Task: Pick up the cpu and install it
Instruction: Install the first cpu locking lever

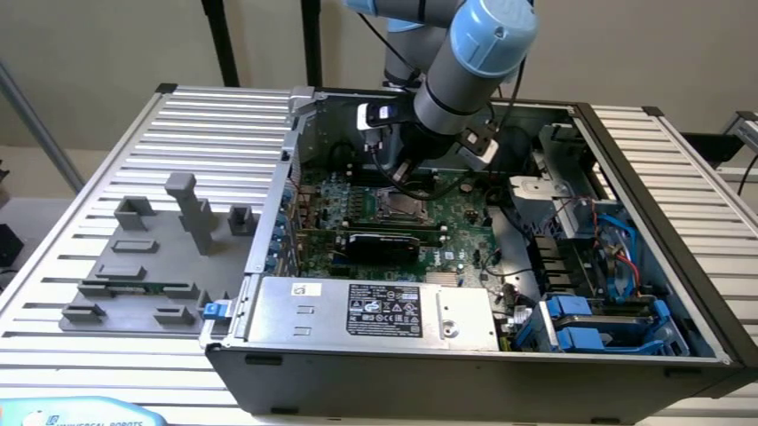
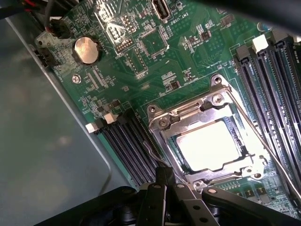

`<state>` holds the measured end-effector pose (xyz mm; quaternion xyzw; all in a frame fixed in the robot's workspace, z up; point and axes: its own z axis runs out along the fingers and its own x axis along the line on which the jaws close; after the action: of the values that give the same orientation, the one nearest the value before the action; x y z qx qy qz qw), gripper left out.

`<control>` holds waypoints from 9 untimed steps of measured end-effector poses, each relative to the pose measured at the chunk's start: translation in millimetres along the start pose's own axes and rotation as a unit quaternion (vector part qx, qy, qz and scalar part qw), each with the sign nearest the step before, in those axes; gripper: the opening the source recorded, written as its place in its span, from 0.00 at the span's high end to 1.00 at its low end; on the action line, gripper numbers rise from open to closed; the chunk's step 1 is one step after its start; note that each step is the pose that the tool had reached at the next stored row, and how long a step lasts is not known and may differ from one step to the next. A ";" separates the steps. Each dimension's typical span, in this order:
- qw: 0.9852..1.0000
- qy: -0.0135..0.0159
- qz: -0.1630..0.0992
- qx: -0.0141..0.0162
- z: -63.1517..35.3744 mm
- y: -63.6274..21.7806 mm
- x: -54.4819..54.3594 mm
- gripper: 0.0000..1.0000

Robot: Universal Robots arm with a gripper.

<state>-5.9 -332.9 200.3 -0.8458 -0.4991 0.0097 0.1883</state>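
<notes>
The gripper (image 2: 164, 175) is keeping its two dark fingers pressed tight together with nothing pinched between them. It is hanging low over the motherboard (image 2: 155, 61), just beside a corner of the square metal socket frame (image 2: 187, 112). I cannot tell whether the tips are touching the board.

The cpu (image 2: 209, 149) is lying flat inside that frame, its pale silver top glaring under the light and showing through the frame's open window. A thin wire lever (image 2: 263, 147) is running along one side of the frame. Black memory slots (image 2: 126, 143) are lining up close on the gripper's side of the socket, and more of them (image 2: 277, 80) are standing on the far side. Further across the board a round coin battery (image 2: 87, 50) is shining.

In the exterior view the arm (image 1: 474, 53) is reaching down from about twelve o'clock into the open computer case (image 1: 474, 368). The power supply (image 1: 379, 311) is sitting at about six o'clock from where the arm is working, and blue drive carriers (image 1: 592, 324) are sitting around four o'clock. Out at nine o'clock from the case — right beside it — grey fixture blocks (image 1: 154, 248) are standing on the slatted table (image 1: 213, 115).
</notes>
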 end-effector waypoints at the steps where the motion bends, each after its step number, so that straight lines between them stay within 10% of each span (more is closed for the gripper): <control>1: 1.000 0.000 0.000 0.000 0.0 0.0 0.0 0.89; 9: 1.000 0.000 0.000 0.000 -0.1 0.9 1.1 0.89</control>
<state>-4.6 -332.4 200.3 -0.8458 -0.4991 0.0097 0.1884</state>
